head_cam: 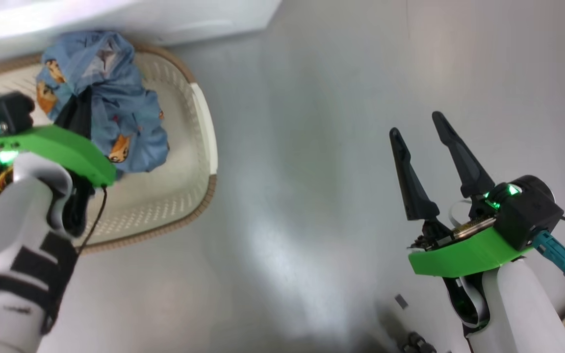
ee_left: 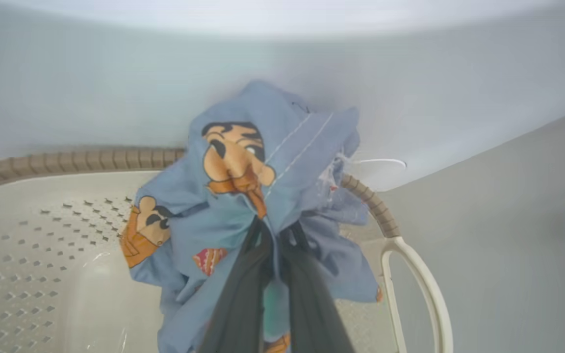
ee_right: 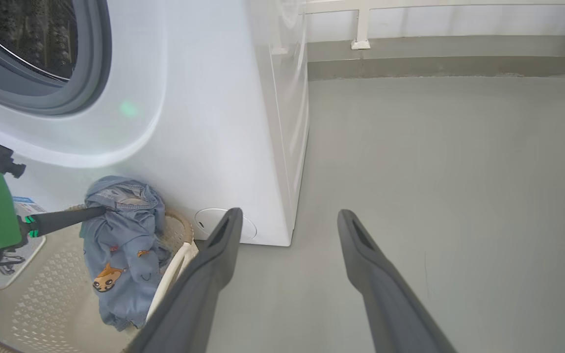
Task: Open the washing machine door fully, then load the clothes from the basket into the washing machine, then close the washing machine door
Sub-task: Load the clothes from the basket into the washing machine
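The washer (ee_right: 204, 122) is the biggest thing. In the right wrist view it is a big white box in the upper left of the frame. Its round hole is in the top left corner, with a grey rubber ring (ee_right: 86, 73) around the shiny drum (ee_right: 27, 34).

The grey floor (ee_right: 434, 171) takes up the right side of that view.

The basket (head_cam: 184, 162) sits on the floor just beside the front of the washer. It is at the upper left of the head view and the lower left of the right wrist view. It is cream with little holes, a brown rim and a white handle (ee_left: 424, 284).

The clothes (ee_left: 263, 162) are a blue bundle with orange-brown cartoon animals. They are in the middle of the left wrist view, over the basket, on the side near the washer. The top of the bundle is held up and the rest hangs down into the basket. I cannot tell if the bottom rests on the basket.

The left tool (ee_left: 275, 235) comes up from the bottom middle of the left wrist view. Its two dark fingers are pressed together, pinching the clothes.

The right tool (head_cam: 416, 123) is at the lower right of the head view, over bare floor, well apart from the basket. Its two fingers are spread wide with nothing between them.

A small blue sticker (ee_right: 22, 201) is on the washer at the left edge of the right wrist view, just above the basket.
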`<state>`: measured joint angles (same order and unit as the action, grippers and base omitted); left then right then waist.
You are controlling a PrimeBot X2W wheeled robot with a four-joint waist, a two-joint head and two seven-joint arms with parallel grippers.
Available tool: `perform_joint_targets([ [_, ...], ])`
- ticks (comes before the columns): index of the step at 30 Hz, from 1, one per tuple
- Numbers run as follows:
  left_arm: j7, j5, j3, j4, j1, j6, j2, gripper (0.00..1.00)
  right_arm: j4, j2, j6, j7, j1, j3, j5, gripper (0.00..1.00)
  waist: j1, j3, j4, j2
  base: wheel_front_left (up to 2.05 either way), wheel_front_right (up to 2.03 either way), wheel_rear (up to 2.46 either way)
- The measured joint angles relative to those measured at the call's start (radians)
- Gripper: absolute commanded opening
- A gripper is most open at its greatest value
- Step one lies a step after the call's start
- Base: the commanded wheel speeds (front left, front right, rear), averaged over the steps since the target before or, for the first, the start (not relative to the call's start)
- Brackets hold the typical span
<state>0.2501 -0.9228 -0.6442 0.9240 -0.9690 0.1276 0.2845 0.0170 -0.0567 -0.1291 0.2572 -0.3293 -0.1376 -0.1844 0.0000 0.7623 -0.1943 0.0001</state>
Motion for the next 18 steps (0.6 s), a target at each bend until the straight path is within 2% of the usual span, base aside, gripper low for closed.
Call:
perform_joint_targets([
  [7, 0.005, 0.173, 0.206, -0.187, 0.205, -0.027, -0.011, 0.00, -0.026, -0.018, 0.000, 0.000, 0.035, -0.003, -0.001, 1.00, 0.0000, -0.111, 0.027, -0.0001, 0.00, 0.00, 0.00],
  [8, 0.005, 0.215, 0.263, -0.235, 0.259, -0.029, -0.018, 0.00, -0.029, -0.022, 0.000, 0.000, 0.046, -0.007, -0.002, 1.00, 0.0000, -0.143, 0.035, 0.0000, 0.00, 0.00, 0.00],
  [18, 0.005, 0.421, 0.510, -0.508, 0.487, -0.045, -0.073, 0.00, -0.060, -0.033, 0.000, 0.000, 0.089, -0.019, -0.003, 1.00, 0.0000, -0.294, 0.067, 0.0000, 0.00, 0.00, 0.00],
])
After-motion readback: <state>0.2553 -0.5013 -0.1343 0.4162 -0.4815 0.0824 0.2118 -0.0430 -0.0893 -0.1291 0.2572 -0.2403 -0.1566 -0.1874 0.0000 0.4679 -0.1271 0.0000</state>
